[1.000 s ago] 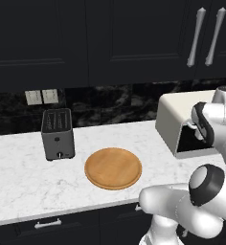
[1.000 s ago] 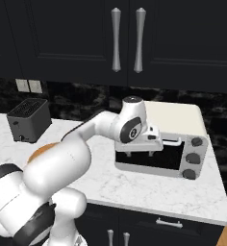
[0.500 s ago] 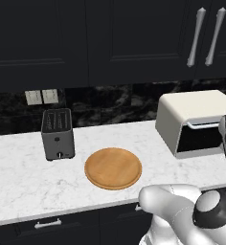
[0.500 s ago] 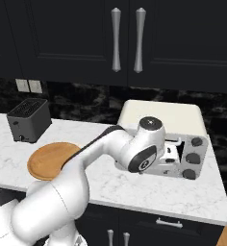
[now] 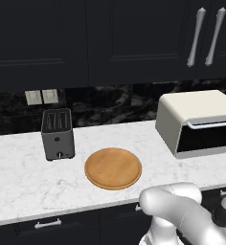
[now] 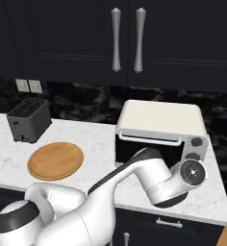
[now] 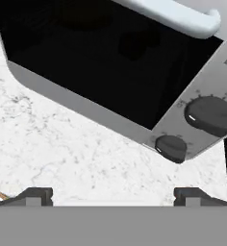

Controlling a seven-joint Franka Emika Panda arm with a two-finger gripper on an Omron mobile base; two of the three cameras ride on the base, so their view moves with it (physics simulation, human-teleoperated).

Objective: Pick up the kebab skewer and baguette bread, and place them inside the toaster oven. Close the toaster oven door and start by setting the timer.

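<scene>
Toaster oven sits at the right end of the white marble desk, against the dark backsplash. Its door is shut, the white bar handle running along the top edge of the dark glass. Three dark knobs are on the panel beside the glass; in the hand view two of them lie close ahead.

Claw is released, jaws spread wide with nothing between them, hovering low over the desk just in front of the oven's lower corner. Fingertips show at the bottom of the hand view.

Round wooden board lies bare mid-desk. Small dark slot toaster stands to its left, near the wall outlets.

Skewer and bread: cannot tell where they are.
</scene>
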